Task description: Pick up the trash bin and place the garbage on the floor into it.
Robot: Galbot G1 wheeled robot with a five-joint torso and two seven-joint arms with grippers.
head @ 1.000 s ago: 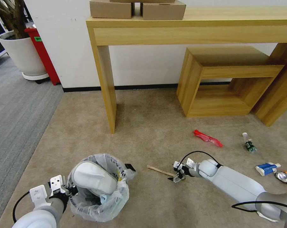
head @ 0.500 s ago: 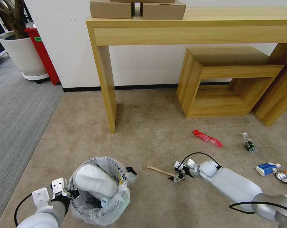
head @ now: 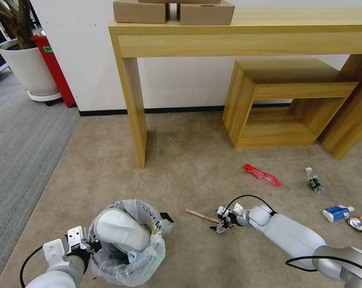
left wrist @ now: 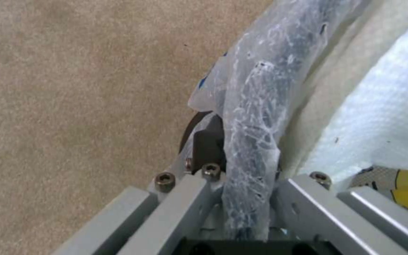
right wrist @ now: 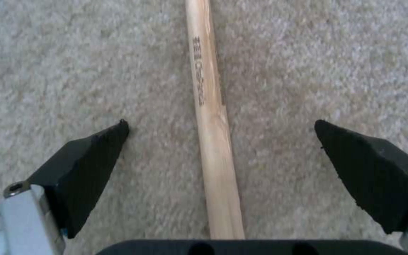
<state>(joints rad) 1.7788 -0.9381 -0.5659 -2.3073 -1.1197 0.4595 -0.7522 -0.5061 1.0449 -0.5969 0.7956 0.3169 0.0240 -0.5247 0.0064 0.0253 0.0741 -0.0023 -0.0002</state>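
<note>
Straddling the wooden stick (right wrist: 212, 117), my right gripper (right wrist: 223, 141) stood low over the beige carpet (head: 197, 152) with its jaws spread wide, one black pad (right wrist: 88, 166) on either side of the stick and neither touching it. The stick lay flat on the carpet, one end beneath my right gripper (head: 220, 226) and the other pointing toward the trash bin (head: 129, 244).

My left gripper (left wrist: 242, 198) was clamped onto the bin's rim, the crinkled clear bag (left wrist: 256, 106) pinched between its jaws. In the head view that gripper (head: 91, 246) sat at the bin's left side, near the carpet's front edge. A white slipper (head: 123, 230) lay in the bin's mouth, filling most of it.

Farther right on the carpet, well apart from the stick, lay a red wrapper (head: 262, 175), a small green-labelled bottle (head: 314, 181), a blue-white packet (head: 337, 212) and a crushed can (head: 359, 223), the can just beside the packet near the carpet's right edge. Behind them stood a wooden console (head: 245, 36) and a low wooden shelf unit (head: 285, 100) against the wall.
</note>
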